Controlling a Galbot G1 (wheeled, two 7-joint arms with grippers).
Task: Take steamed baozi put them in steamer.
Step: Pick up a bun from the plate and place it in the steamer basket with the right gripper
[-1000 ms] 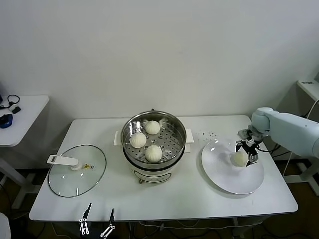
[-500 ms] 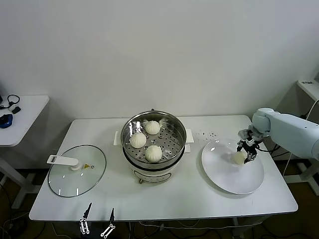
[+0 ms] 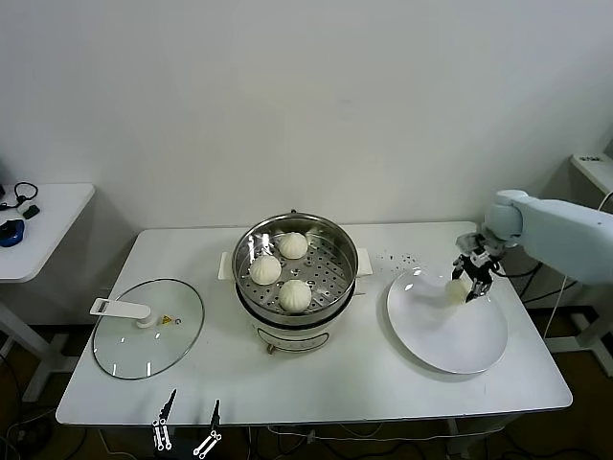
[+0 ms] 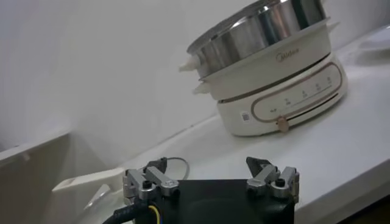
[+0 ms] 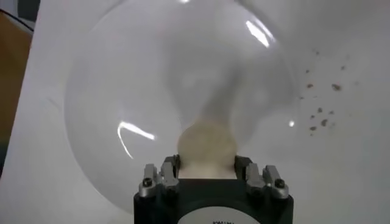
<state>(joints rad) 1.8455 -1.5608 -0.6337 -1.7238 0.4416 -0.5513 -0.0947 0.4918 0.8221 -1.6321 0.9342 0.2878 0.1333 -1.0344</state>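
We have the fourth baozi clamped in the right gripper fingers, above the white plate. Three baozi sit in the steamer mid-tabletop. Glass lid lies left of it. Left gripper fingers wide, parked at the tabletop's front edge.

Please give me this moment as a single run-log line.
right hand: shut on fourth baozi, lifted above plate | steamer: three baozi inside | left hand: open, parked at table's near edge | lid: on table
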